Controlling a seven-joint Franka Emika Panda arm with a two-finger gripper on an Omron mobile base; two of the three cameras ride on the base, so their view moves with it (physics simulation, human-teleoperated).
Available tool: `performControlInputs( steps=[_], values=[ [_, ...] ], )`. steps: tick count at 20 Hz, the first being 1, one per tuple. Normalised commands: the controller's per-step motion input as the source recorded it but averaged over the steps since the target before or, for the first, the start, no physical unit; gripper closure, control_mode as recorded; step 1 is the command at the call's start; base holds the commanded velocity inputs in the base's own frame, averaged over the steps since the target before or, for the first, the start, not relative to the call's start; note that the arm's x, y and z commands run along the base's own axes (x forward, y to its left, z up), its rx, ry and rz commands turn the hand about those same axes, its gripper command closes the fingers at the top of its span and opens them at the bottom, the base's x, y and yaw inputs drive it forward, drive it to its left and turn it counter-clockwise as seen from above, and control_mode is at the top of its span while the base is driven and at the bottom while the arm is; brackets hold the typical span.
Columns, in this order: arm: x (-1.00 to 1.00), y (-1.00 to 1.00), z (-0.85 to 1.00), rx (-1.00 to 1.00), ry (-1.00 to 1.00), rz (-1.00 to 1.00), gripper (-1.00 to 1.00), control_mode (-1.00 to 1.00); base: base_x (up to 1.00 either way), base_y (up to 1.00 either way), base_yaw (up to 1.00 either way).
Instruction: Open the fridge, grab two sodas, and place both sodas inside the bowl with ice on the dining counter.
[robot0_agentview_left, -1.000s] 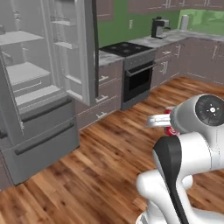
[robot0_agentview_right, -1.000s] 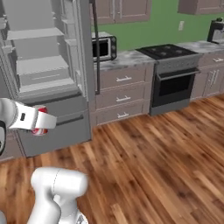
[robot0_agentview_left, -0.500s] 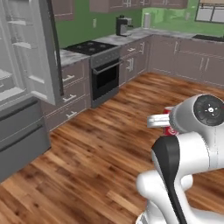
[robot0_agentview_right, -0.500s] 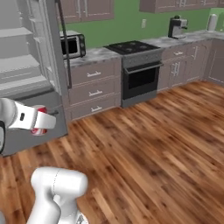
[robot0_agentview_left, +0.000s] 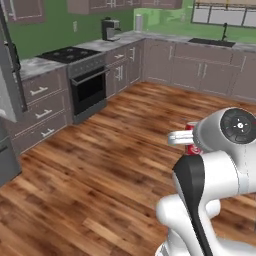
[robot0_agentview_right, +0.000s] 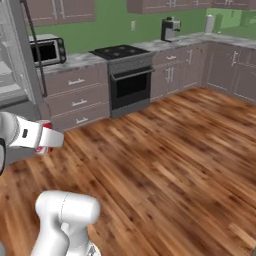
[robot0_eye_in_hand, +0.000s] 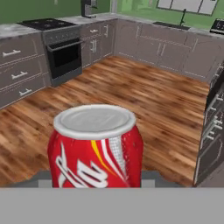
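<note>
A red soda can with white marking (robot0_eye_in_hand: 96, 148) stands close up in the hand view, and my gripper (robot0_eye_in_hand: 96, 177) is shut on it. From the base views the same can (robot0_agentview_left: 191, 145) (robot0_agentview_right: 46, 144) is held out in front of the arm, above the wooden floor. The grey fridge (robot0_agentview_right: 12, 75) sits at the far left with its door open; its door edge and dark bar handle (robot0_agentview_left: 14, 65) just show in the left base view. The purple soda, the bowl and the dining counter are out of view.
A black oven with stovetop (robot0_agentview_left: 87, 82) stands in the wall counter run, a coffee machine (robot0_agentview_left: 108, 28) beyond it and a sink (robot0_agentview_left: 210, 42) under the window. A microwave (robot0_agentview_right: 45, 50) sits beside the fridge. Grey drawers (robot0_eye_in_hand: 212, 131) stand close on the right. Bare wood floor (robot0_agentview_right: 170, 160) lies ahead.
The whole picture has swung as the base turned: fridge and stove slid left, and the sink wall came into sight. The red can stays in the gripper.
</note>
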Motion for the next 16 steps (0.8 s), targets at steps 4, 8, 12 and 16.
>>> performControlInputs(
  steps=[4, 8, 12, 16],
  values=[
    [0.00, 0.00, 0.00, 0.00, 0.00, 0.00, 1.00, 1.00, -0.07, -1.00, -0.17],
    [0.00, 0.00, 0.00, 0.00, 0.00, 0.00, 1.00, 1.00, -0.06, -1.00, -0.17],
    [0.00, 0.00, 0.00, 0.00, 0.00, 0.00, 1.00, 1.00, -0.01, -1.00, -0.16],
    [0.00, 0.00, 0.00, 0.00, 0.00, 0.00, 1.00, 1.00, -0.02, -1.00, -0.16]
  ],
)
